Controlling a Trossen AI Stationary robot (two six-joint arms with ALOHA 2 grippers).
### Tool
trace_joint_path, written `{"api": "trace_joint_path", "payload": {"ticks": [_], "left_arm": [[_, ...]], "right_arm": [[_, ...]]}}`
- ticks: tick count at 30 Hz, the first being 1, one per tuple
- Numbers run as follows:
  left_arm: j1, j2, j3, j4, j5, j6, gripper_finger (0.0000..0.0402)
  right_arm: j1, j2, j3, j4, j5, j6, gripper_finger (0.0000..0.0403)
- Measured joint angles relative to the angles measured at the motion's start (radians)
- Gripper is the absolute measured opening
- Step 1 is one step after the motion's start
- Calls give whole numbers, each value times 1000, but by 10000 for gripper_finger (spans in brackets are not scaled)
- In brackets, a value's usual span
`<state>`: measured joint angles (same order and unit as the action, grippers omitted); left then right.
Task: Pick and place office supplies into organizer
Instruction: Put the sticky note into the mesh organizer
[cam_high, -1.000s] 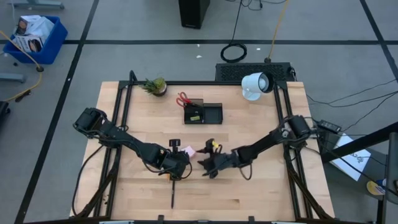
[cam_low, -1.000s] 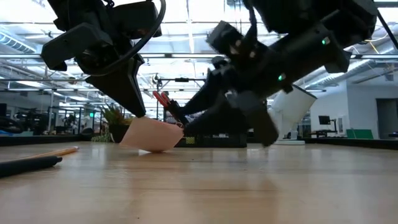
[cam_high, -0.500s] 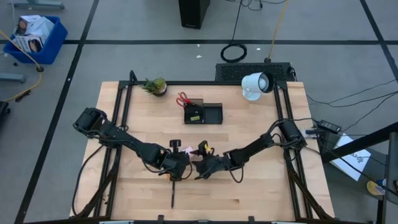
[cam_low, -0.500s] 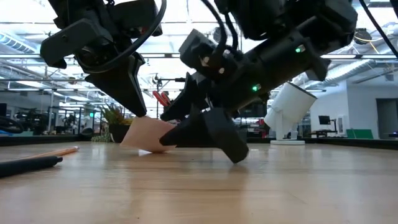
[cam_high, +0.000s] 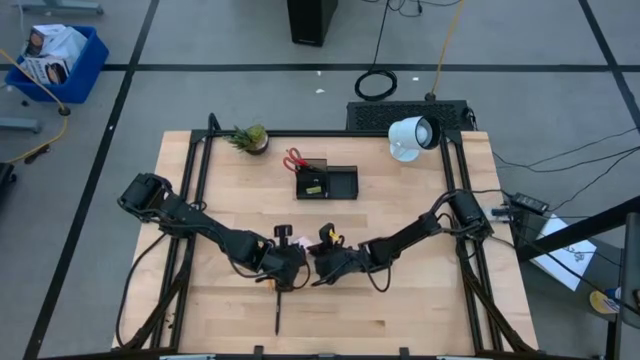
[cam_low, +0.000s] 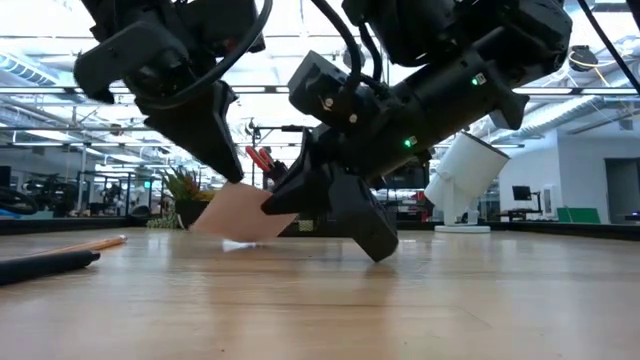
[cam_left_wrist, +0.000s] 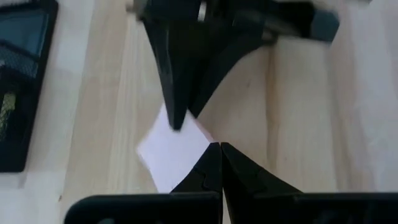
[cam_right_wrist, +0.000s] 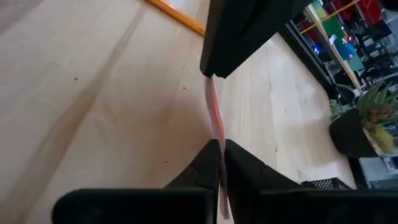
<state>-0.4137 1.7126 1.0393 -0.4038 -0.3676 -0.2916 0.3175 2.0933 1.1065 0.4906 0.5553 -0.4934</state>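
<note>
The pink sticky-note pad (cam_low: 240, 213) stands tilted on edge just over the wooden table, between my two grippers at the table's middle. My left gripper (cam_low: 232, 181) comes down on its upper part and is shut on it. My right gripper (cam_low: 273, 205) reaches in from the table's right and is shut on the pad's opposite side. The black organizer (cam_high: 326, 182) stands farther back, with red-handled scissors (cam_high: 294, 158) sticking up from its cup section. A black pen (cam_high: 278, 315) and an orange pencil (cam_low: 96, 243) lie near the front edge. My left gripper pinches one corner of the pad (cam_left_wrist: 202, 142) between its two shut fingers, slanting down from the table's left. The pad hangs tilted below the fingertips. Whether its lower edge (cam_low: 236, 238) rests on the table, I cannot tell. My right gripper pinches the pad's thin edge (cam_right_wrist: 217, 132) between its two fingers, on the side opposite the left gripper's hold. The fingers come in low from the table's right, slanting slightly down. The pad stands on edge between them.
A small potted plant (cam_high: 250, 137) stands at the back left and a white round lamp-like device (cam_high: 412, 137) at the back right. Bare wood lies to the right of the grippers and in front of them.
My right gripper has moved toward the table's left, up to the pad, with its fingers open on either side of the pad's edge, and has then shut on it. The pad has stayed tilted in the left gripper's hold.
</note>
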Motion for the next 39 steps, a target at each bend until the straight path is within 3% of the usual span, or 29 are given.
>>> {"api": "trace_joint_path", "payload": {"ticks": [5,8,15,19,23,27,31,35,39], "left_arm": [[0,0,0,73,-4,-1,5],[2,-1,0,67,-31,-63,28],[3,-1,0,20,-29,-156,140],[-2,-1,0,-32,-26,-184,205],[-19,-1,-12,-21,-55,-197,244],[-53,-1,-28,102,-131,-207,260],[-84,-1,-72,305,-119,-105,258],[-96,-20,-199,564,-27,-48,256],[-100,-92,-356,773,-30,-47,255]], "right_arm": [[-1,0,0,-26,25,52,4],[4,-1,1,-53,77,40,4],[45,-23,1,-124,181,12,2],[80,-56,-2,-244,332,10,1],[110,-111,-2,-356,457,99,1],[118,-153,-2,-436,536,189,1],[102,-190,-2,-504,578,258,1],[74,-207,-2,-585,627,300,0],[40,-209,-1,-587,623,300,0]]}}
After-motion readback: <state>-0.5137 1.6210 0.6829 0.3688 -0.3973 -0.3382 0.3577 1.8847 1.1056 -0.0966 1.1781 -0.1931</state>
